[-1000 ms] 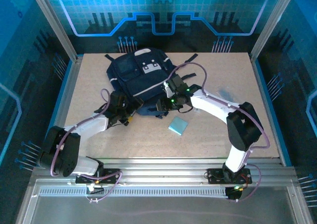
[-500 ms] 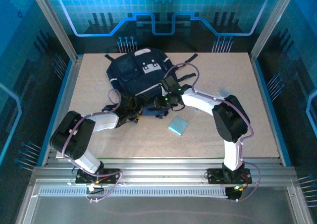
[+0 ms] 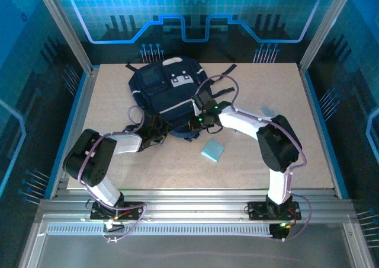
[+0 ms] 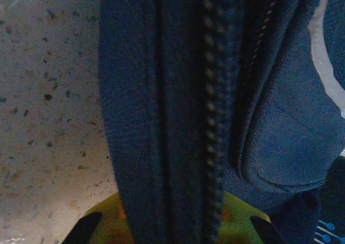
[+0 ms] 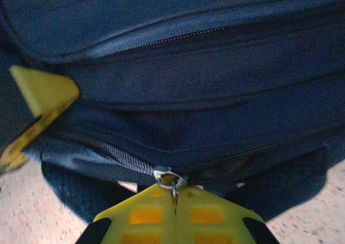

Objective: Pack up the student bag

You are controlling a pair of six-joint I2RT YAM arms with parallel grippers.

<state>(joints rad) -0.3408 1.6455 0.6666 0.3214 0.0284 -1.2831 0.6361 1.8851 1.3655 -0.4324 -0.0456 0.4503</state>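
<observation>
The pale speckled surface [image 3: 308,161] sits inside a blue-lit booth, and the navy backpack [image 3: 169,93] lies toward its far middle, front pockets up, its near end facing the arms.

In the last second both arms have committed. The left end effector [image 3: 156,133], wide open a moment ago, has pushed in at the bag's near left corner and clenched on the fabric edge; its wrist view shows a zipped seam running straight down between the yellow fingers [image 4: 237,211]. The right end effector [image 3: 193,124] has also gone from half open to clenched, and it seems to have the small metal zip pull [image 5: 171,180] pinched at its tips. To me that reads as one arm bracing the bag while the other gets ready to drag the zip open. The zip looks shut as far as I can see, so nothing is packed yet.

A thin pale blue book [image 3: 212,150] waits flat on the surface just in front of the right arm. The black straps [image 3: 222,81] trail off to the bag's right, near that arm's cable, and could snag.
</observation>
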